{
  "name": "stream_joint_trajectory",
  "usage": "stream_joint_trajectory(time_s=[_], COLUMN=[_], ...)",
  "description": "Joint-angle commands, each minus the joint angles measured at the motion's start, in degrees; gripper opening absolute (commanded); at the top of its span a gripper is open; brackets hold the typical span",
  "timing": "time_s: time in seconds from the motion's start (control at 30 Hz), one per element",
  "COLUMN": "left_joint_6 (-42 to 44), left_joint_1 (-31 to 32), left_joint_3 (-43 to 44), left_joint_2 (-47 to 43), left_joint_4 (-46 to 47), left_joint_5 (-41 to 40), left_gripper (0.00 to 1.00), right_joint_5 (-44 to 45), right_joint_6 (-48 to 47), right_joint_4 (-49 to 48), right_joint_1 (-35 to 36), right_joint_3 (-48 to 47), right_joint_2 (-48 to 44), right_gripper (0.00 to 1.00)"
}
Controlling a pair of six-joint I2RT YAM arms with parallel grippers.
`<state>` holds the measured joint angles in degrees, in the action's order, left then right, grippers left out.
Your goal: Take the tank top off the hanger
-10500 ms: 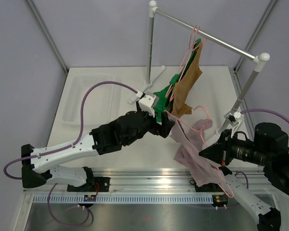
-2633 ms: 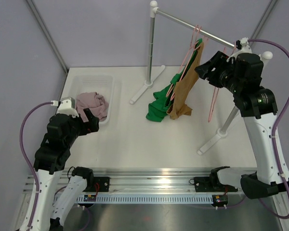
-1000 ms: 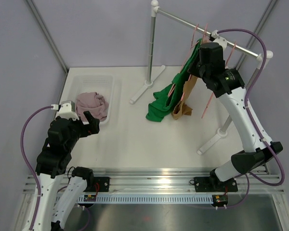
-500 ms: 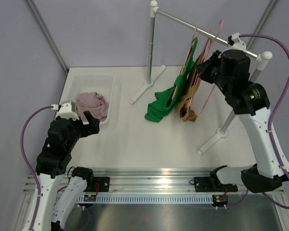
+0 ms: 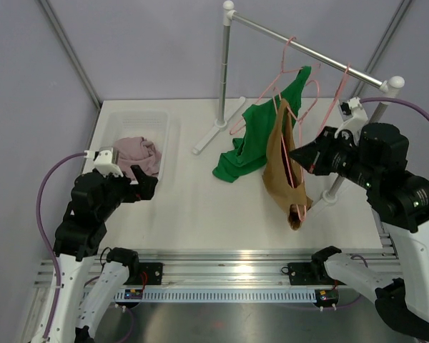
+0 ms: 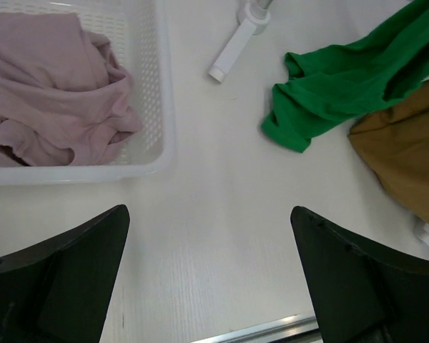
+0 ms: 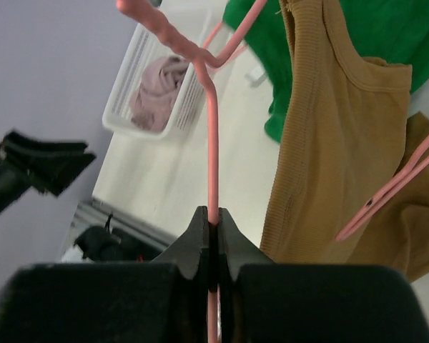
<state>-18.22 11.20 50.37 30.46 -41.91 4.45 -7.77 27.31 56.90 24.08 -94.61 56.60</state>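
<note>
**A:** Starting on the left, what could go wrong?

**B:** The left fingers (image 5: 139,184) are spread wide and hold nothing. They hang near the white perforated plastic basket (image 5: 165,136) with the crumpled pink garment (image 5: 133,153) in it, well apart from the work. They have a long reach across the white tabletop (image 5: 200,207), and the draped green garment (image 5: 237,158) lies in the way. I judge they could pinch green cloth by mistake.

**A:** And the tank top itself?

**B:** The mustard-brown ribbed tank top (image 7: 329,136) hangs on a thin pink wire hanger (image 7: 211,143), off the silver metal rail (image 5: 272,33), over the right-middle of the tabletop. The right fingers (image 7: 213,239) are clamped shut on the wire. The wire is thin, so a tug could make the hanger swivel or slip, and a strap could snag on a hanger arm.

**A:** What can't you make out?

**B:** Whether the hem touches the tabletop, and how the straps sit on the hanger. The hook is cut off at the top of the right wrist view. The left wrist view catches only a corner of brown cloth.
</note>
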Motion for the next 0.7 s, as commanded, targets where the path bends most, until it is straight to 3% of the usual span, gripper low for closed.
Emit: stream_joint_trajectory(time_s=[0.0, 0.13, 0.23, 0.33, 0.53, 0.67], left_joint_6=[-0.41, -4.45, -6.74, -7.45, -5.78, -2.36], left_joint_1=[0.31, 2.85, 8.80, 15.23, 36.13, 45.82], left_joint_3=[3.77, 4.91, 5.70, 6.41, 5.71, 6.76], left_joint_2=[1.18, 2.41, 3.11, 4.69, 7.42, 13.73], left_joint_4=[6.83, 14.65, 19.14, 22.30, 29.68, 32.15], left_joint_5=[13.02, 21.82, 18.86, 12.45, -3.11, -16.97], left_gripper=[0.99, 0.99, 0.99, 0.99, 0.99, 0.99], right_joint_5=[-12.77, -23.85, -30.62, -33.80, -39.25, -40.21], right_joint_6=[-4.89, -9.64, -10.52, -10.09, -8.15, -7.10], right_joint_4=[3.73, 7.87, 7.43, 5.77, -1.35, -6.18], right_joint_1=[0.36, 0.36, 0.27, 0.36, 0.36, 0.36], right_joint_3=[1.00, 2.84, 6.01, 9.61, 15.85, 16.30], right_joint_2=[-4.82, -7.55, -9.13, -10.98, -9.76, -7.74], right_gripper=[0.00, 0.00, 0.00, 0.00, 0.00, 0.00])
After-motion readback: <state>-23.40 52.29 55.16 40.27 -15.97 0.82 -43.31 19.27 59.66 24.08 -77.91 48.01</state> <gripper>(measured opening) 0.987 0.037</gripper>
